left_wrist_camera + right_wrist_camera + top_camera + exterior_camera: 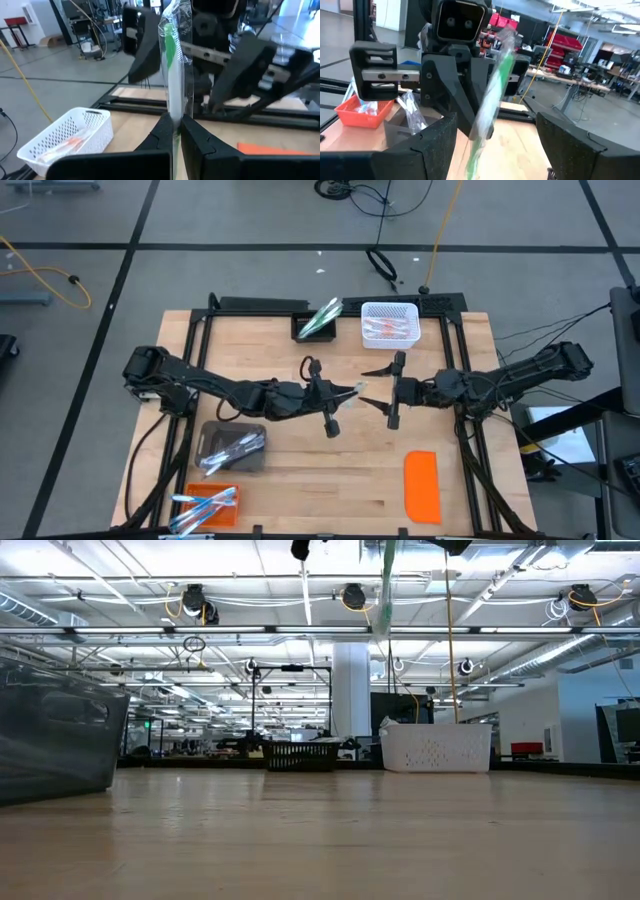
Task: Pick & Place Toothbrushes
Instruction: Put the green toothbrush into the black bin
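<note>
Near edge of the counter (300, 480), lower part of the high view: orange bin (207, 507) at lower left holding wrapped toothbrushes, grey bin (233, 450) just above it with more, flat orange lid (422, 486) at lower right.

Mid-frame: left gripper (357, 389) and right gripper (379, 387) met nose to nose above the counter. Left fingers (165, 131) were pressed together, pinching the lower end of a green-accented toothbrush (174, 70) in clear wrap, held upright in the left wrist view. Right fingers (435, 135) were spread wide, one on each side of that toothbrush, not yet touching it.

Far edge, upper centre: black basket (318, 322) with green toothbrushes, white basket (389, 322) with orange-pink ones.

Judgement: step in hand was a handover, left to right. Next move called for the right fingers to close on the wrapped toothbrush before the left let go; the thin, slippery wrap could slide or tilt.
</note>
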Robot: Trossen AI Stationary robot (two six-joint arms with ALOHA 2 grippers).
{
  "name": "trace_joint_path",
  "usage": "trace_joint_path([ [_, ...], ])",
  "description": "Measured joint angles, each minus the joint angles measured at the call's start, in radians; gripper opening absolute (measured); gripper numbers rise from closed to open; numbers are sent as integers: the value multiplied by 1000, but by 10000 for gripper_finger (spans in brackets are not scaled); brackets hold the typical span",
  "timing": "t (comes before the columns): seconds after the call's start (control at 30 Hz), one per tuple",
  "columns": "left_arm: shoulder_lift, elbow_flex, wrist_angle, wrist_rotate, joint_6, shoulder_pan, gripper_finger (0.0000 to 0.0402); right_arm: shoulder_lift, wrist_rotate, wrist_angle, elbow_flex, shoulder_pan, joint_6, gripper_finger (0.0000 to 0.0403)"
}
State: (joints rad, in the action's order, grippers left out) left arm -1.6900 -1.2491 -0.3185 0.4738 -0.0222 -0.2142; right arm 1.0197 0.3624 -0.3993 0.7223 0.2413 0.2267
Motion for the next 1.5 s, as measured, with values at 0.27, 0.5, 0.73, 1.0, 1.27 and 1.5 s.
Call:
trace_joint_path([
  [0.27, 1, 0, 6, 1, -10, 0, 5, 33, 0, -91, 0, 0, -1, 263],
  [0.5, 1, 0, 7, 25, -27, 0, 4, 34, -1, -107, 0, 0, -18, 262],
  [0.73, 1, 0, 1, 26, -29, 2, 8, 38, -1, -110, 0, 0, -28, 234],
  [1.0, 1, 0, -1, 26, -29, 2, 13, 38, -1, -108, 0, 0, -22, 151],
  [1.27, 1, 0, 0, 26, -29, 2, 7, 38, -5, -98, 0, 1, 5, 14],
  [1.5, 1, 0, 0, 27, -20, 2, 45, 38, -4, -98, 0, 1, 13, 2],
])
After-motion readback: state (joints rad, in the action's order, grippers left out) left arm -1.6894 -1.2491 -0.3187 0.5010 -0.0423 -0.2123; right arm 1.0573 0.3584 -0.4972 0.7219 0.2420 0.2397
